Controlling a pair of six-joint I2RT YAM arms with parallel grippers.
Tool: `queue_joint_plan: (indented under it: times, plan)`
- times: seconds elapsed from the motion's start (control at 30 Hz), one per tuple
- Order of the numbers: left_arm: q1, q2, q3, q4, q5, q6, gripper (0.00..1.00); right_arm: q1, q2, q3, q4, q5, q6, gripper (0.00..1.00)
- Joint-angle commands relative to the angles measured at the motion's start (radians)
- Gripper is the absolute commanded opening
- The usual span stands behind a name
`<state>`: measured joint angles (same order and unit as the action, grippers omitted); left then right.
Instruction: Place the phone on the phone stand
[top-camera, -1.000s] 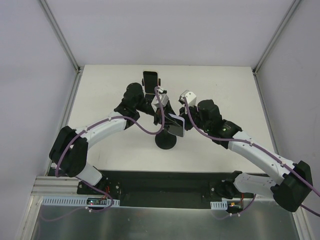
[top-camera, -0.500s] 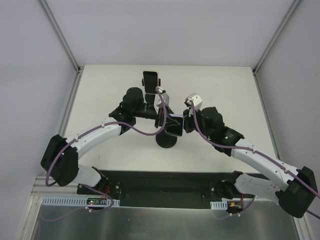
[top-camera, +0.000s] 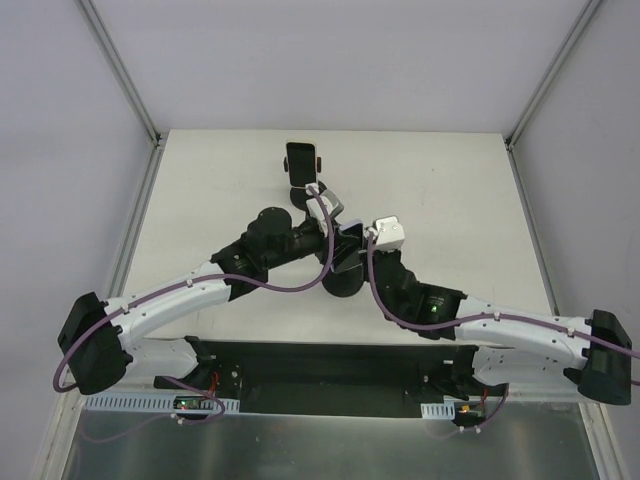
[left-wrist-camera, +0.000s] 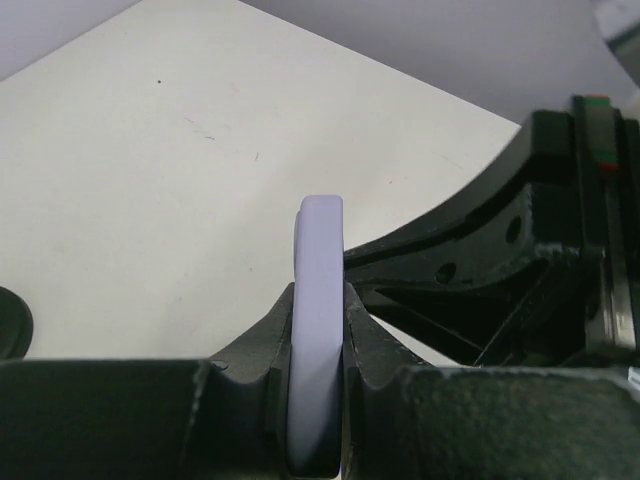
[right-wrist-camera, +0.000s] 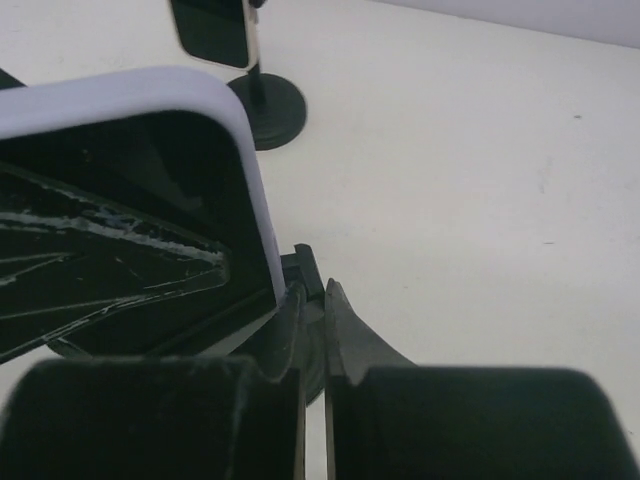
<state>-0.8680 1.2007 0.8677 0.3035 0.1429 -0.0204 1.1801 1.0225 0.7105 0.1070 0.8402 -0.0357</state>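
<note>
Phone (left-wrist-camera: 319, 240), lilac-cased, sits clamped edge-on in the left gripper (left-wrist-camera: 319, 300), over the phone stand (top-camera: 341, 284). Just beside it the right gripper (right-wrist-camera: 312, 292) is pinched shut. Seating looks to be the step in hand. Next, the phone needs lowering squarely into the stand before the left gripper lets go.

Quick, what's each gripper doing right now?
Left gripper: closed on the lavender phone.
Right gripper: closed beside the lavender phone; whether it grips anything cannot be told.
</note>
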Motion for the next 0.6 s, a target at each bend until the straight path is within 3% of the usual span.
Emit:
queue_joint_plan:
  times: [0.0, 0.23, 0.37, 0.47, 0.57]
  plan:
    - [0.07, 0.085, 0.027, -0.036, -0.476, 0.06, 0.0, 0.151, 0.016, 0.102, 0.072, 0.447, 0.027, 0.01]
    - [0.063, 0.157, 0.031, -0.02, -0.362, 0.129, 0.0, 0.282, 0.143, 0.221, 0.059, 0.516, 0.016, 0.0]
    - [0.063, 0.143, -0.01, -0.009, -0.296, 0.122, 0.0, 0.311, 0.073, 0.179, -0.016, 0.41, 0.033, 0.01]
    - [0.063, 0.142, -0.019, -0.009, -0.266, 0.122, 0.0, 0.316, -0.004, 0.138, -0.041, 0.312, 0.048, 0.1]
    - [0.063, 0.151, -0.029, 0.003, -0.255, 0.125, 0.0, 0.317, -0.061, 0.107, -0.082, 0.274, 0.086, 0.07]
